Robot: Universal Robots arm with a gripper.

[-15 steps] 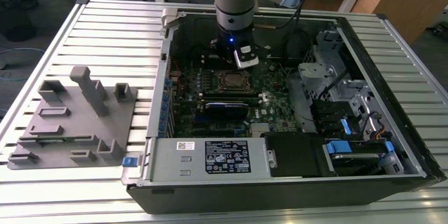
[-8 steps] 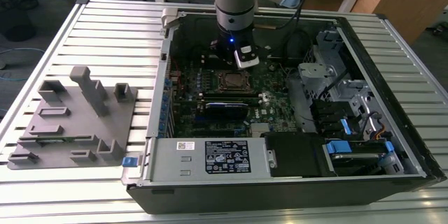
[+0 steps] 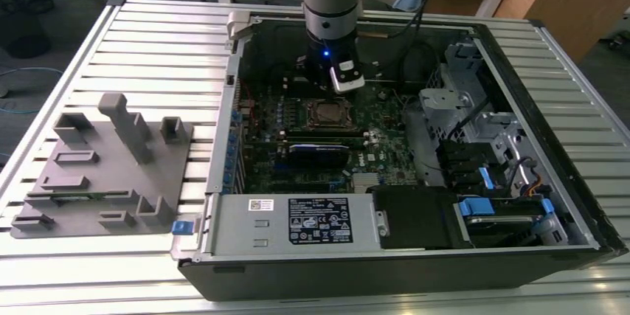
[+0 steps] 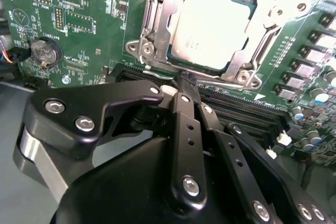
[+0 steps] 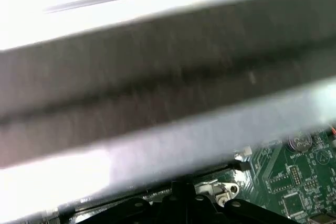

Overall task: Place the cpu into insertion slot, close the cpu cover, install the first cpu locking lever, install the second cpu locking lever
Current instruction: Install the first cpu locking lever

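Fingers (image 4: 186, 81) (closed) beside flat-seated cpu (image 4: 210, 29)

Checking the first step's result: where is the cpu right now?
The cpu sits in the insertion slot on the green board, framed by the cpu cover, just beyond the gripper in the second wrist view.

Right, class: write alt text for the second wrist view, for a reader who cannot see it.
The black gripper, fingers closed together, sits at the edge of the insertion slot on a green circuit board. The cpu lies in the slot, its silver top framed by the closed cpu cover.
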